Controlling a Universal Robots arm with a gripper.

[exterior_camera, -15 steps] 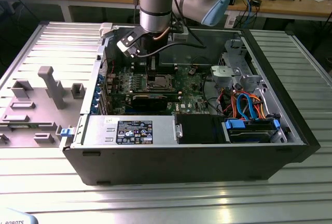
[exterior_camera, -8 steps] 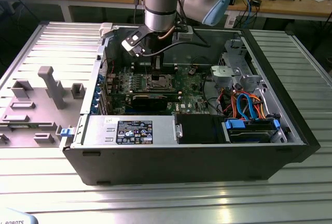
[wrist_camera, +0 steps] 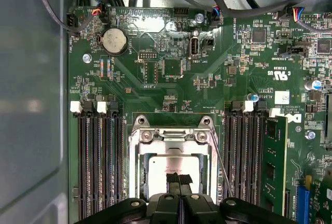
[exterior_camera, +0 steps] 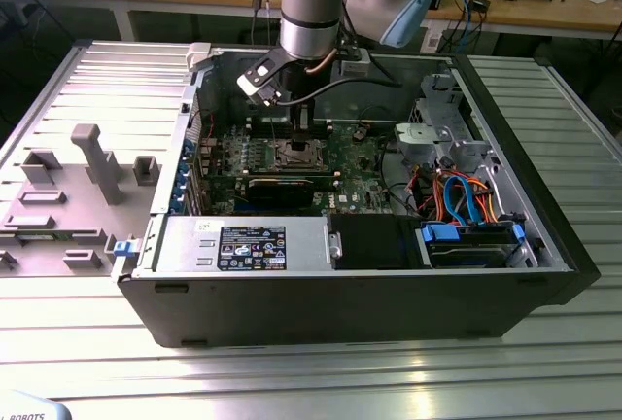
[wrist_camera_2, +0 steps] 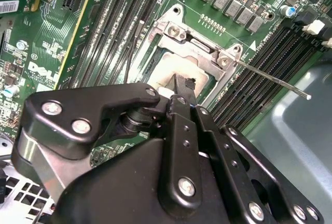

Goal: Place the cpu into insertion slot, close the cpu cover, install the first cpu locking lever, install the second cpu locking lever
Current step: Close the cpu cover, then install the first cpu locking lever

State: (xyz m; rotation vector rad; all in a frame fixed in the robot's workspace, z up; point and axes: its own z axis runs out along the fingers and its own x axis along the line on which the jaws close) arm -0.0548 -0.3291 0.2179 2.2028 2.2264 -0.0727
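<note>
My gripper (wrist_camera: 179,178) hangs inside the open computer case, right over the insertion slot (exterior_camera: 296,156) on the green motherboard. Its two black fingertips (wrist_camera_2: 182,85) are pressed together, shut, with nothing between them. They sit just above the grey top of the cpu (wrist_camera: 165,163). The cpu lies in the slot and shows through the window of the silvery cpu cover (wrist_camera: 171,137), which lies down over it. One thin wire locking lever (wrist_camera_2: 270,79) angles up and away from the slot's side; the same lever (wrist_camera: 222,167) slants across the memory slots. A second wire lever (wrist_camera_2: 136,53) runs along the other side.
Long black memory slots (wrist_camera: 101,162) flank the slot on both sides, one holding a green module (wrist_camera: 275,167). A black expansion card (exterior_camera: 282,187) lies in front of it. Drive cage and orange and blue cables (exterior_camera: 457,196) fill the exterior view's right. Case walls (exterior_camera: 340,294) surround everything.
</note>
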